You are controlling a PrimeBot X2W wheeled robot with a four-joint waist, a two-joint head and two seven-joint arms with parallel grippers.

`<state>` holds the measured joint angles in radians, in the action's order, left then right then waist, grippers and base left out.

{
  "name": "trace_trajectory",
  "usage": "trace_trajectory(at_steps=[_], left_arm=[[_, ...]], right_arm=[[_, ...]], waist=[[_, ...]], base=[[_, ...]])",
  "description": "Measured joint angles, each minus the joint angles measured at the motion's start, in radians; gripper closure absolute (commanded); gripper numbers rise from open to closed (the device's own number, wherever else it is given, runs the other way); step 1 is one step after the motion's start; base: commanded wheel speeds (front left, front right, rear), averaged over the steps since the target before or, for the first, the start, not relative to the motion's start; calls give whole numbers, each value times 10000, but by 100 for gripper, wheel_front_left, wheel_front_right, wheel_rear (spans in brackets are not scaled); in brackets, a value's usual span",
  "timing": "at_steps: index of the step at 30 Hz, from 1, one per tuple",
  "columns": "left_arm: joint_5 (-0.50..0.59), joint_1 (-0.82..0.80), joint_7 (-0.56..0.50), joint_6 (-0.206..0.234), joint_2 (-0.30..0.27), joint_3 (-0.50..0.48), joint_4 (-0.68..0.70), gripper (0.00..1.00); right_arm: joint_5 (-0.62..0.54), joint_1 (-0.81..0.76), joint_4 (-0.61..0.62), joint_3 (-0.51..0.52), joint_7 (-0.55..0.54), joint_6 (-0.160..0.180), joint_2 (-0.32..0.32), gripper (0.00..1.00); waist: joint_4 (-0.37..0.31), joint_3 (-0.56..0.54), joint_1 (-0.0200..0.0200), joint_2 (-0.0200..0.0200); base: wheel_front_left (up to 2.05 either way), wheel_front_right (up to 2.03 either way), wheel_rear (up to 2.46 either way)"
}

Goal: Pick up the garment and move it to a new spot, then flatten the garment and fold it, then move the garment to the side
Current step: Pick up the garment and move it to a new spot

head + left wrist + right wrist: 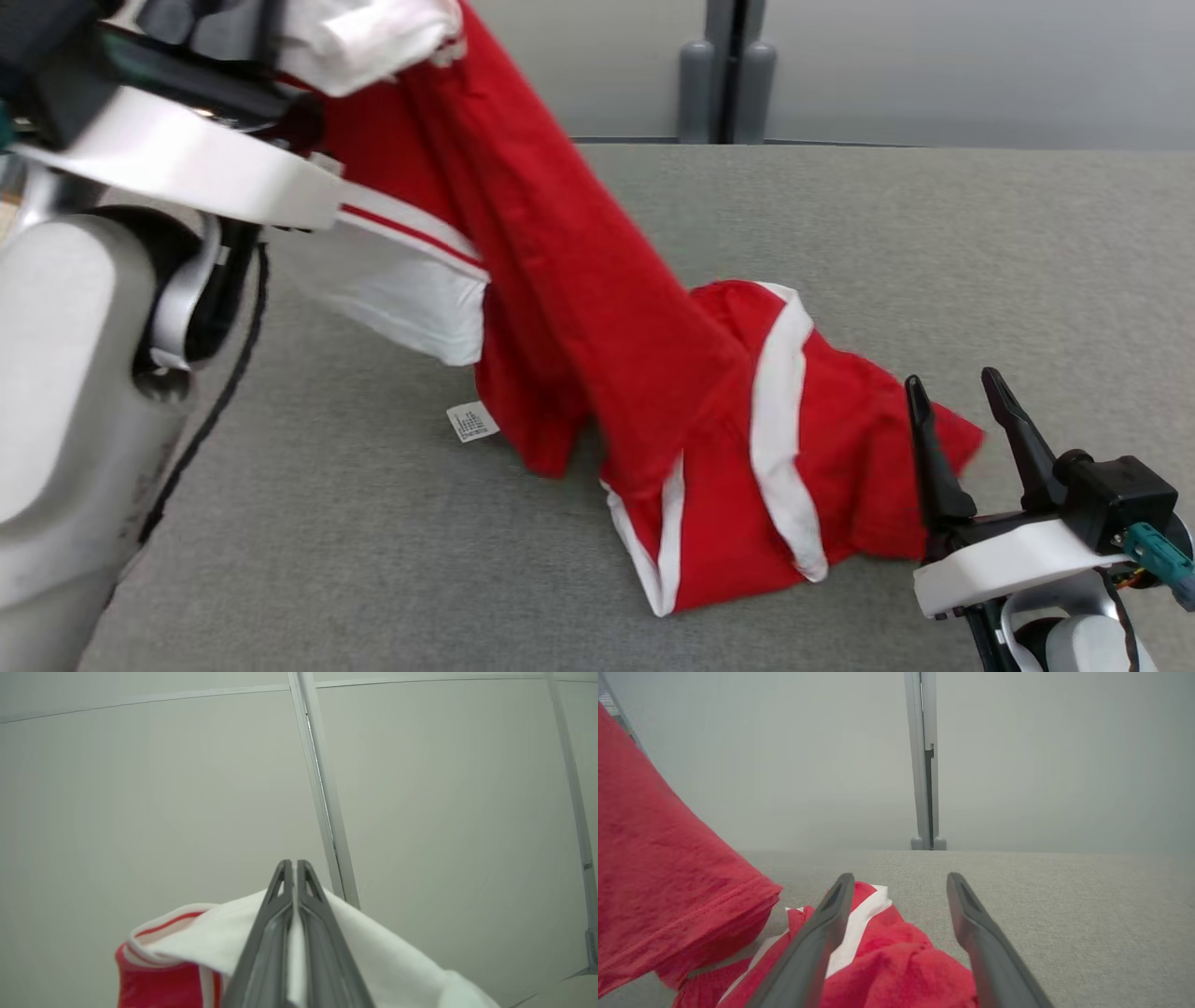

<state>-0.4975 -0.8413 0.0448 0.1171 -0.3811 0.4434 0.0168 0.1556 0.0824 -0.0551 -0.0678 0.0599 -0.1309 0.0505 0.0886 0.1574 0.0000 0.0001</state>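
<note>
The garment (597, 308) is red with white stripes and a white panel. It hangs in a slant from the upper left of the head view down in front of another red and white garment, which lies bunched on the grey table. My left gripper (293, 864) is shut on a white edge of the garment (373, 956), holding it high. My right gripper (957, 392) stands open at the lower right, its fingers just beside the bunched red cloth on the table. In the right wrist view the red cloth (887, 961) lies between and below the open fingers (971, 924).
The grey fabric-covered table (934, 280) stretches under everything. A pale partition wall with a grey post (726, 70) stands behind its far edge. A small white label (471, 422) of the garment hangs above the table. My pale left forearm (75, 373) fills the left side.
</note>
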Motion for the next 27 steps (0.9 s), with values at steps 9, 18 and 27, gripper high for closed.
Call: trace_trajectory(at_steps=[9, 18, 27], left_arm=[[-516, 95, -345, 157, -1162, -1198, -401, 100], [-1342, -285, 560, -324, -1296, -2098, -3266, 100], [-2355, -188, 1739, -1337, -500, -2564, -6924, 100]], right_arm=[[-130, -53, 387, 109, -370, 2, 35, 0], [-173, 214, 803, -128, -803, 0, 339, 0], [-215, 610, 1338, -242, -1273, 0, 685, 0]], waist=[[1933, -101, 0, 0], [2898, 610, 0, 0], [2524, 1590, 0, 0]], base=[[0, 0, 0], [0, 0, 0], [0, 0, 0]])
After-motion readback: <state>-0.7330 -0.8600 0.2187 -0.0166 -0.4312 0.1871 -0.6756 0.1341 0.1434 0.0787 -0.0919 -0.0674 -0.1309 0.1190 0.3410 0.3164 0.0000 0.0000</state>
